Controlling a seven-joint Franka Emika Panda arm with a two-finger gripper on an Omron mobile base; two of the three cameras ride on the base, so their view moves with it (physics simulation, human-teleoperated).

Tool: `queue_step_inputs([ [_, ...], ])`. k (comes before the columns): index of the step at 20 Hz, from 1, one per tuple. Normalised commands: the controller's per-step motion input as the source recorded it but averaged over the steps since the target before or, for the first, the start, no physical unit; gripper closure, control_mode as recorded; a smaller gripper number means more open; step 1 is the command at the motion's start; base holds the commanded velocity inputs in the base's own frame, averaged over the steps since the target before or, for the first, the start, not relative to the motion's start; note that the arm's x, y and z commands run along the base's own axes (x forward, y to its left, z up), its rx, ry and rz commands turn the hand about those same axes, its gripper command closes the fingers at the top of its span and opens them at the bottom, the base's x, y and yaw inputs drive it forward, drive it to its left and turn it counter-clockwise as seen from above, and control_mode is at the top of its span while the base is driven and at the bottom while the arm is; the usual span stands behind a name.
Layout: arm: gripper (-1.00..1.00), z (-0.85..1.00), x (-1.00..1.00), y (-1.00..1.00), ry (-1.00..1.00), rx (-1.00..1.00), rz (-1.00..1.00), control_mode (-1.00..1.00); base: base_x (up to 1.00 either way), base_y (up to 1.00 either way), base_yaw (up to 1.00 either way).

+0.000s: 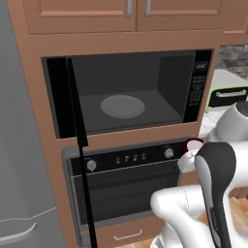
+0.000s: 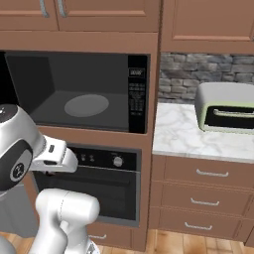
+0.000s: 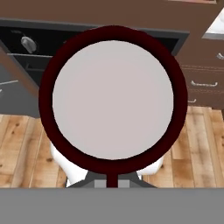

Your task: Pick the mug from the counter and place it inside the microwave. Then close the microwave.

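The mug (image 3: 113, 98) shows in the hand view from above, a dark red rim around a pale inside, hanging over the wooden floor. My gripper (image 1: 190, 156) is shut on the mug, whose red rim (image 1: 195, 144) peeks out beside the hand, in front of the wall oven's control strip and below the microwave's right corner. The microwave (image 1: 131, 92) stands open, its door (image 1: 72, 101) swung out to the left, its grey turntable (image 1: 122, 106) bare. The marble counter (image 2: 183, 134) lies to the right of the microwave.
A black wall oven (image 1: 126, 186) with knobs sits under the microwave. A pale green toaster oven (image 2: 225, 106) stands on the counter at the right, over wooden drawers (image 2: 203, 186). A grey fridge (image 1: 19, 160) flanks the left side.
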Motion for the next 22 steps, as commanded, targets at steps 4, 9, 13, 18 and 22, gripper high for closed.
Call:
queue_step_inputs([
  [4, 1.0, 0.01, -0.02, 0.03, -0.09, 0.0, 0.1, -1.0, 0.0, 0.0, 0.0],
  [9, 1.0, 0.17, 0.0, 0.14, -0.08, 0.0, 0.17, -1.0, 0.0, 0.0, 0.0],
  [13, 1.0, 0.34, 0.0, 0.29, -0.05, 0.0, 0.05, -1.0, 0.0, 0.0, 0.0],
  [18, 1.0, 0.15, 0.18, 0.39, -0.13, 0.0, -0.02, -1.0, 0.0, 0.0, 0.0],
  [22, 1.0, 0.0, 0.34, 0.39, -0.24, 0.0, -0.1, -1.0, 0.0, 0.0, 0.0],
])
